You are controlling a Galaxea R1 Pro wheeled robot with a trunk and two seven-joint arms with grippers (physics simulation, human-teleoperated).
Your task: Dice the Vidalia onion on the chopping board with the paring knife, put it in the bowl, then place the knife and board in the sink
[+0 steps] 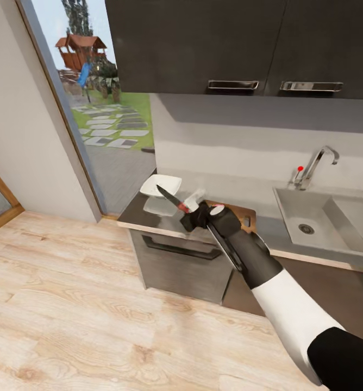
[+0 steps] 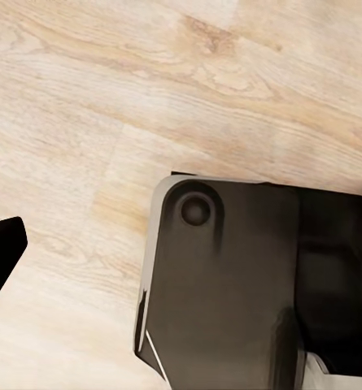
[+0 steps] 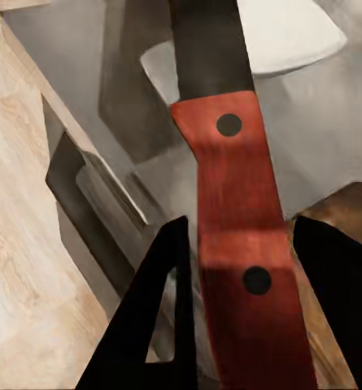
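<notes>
My right gripper [image 1: 190, 215] is shut on the orange-red handle of the paring knife [image 1: 173, 202], held just over the left end of the countertop [image 1: 131, 215]. The dark blade points up and away toward the white bowl [image 1: 161, 185]. In the right wrist view the fingers [image 3: 160, 276] clamp the knife [image 3: 229, 211], with the bowl [image 3: 286, 32] beyond its blade. The brown chopping board [image 1: 248, 215] lies under my wrist, mostly covered, and a corner of the board [image 3: 355, 203] shows by the finger. A small pale piece [image 1: 195, 196] sits beside the gripper; I cannot tell what it is. The Vidalia onion is out of view.
The grey sink [image 1: 339, 217] with its drain and chrome tap [image 1: 313, 165] is to the right along the counter. Black upper cabinets [image 1: 203, 43] hang overhead. A glass door [image 1: 102, 108] stands to the left. The left wrist view looks down on wood floor [image 2: 107, 97] and my dark base [image 2: 229, 284].
</notes>
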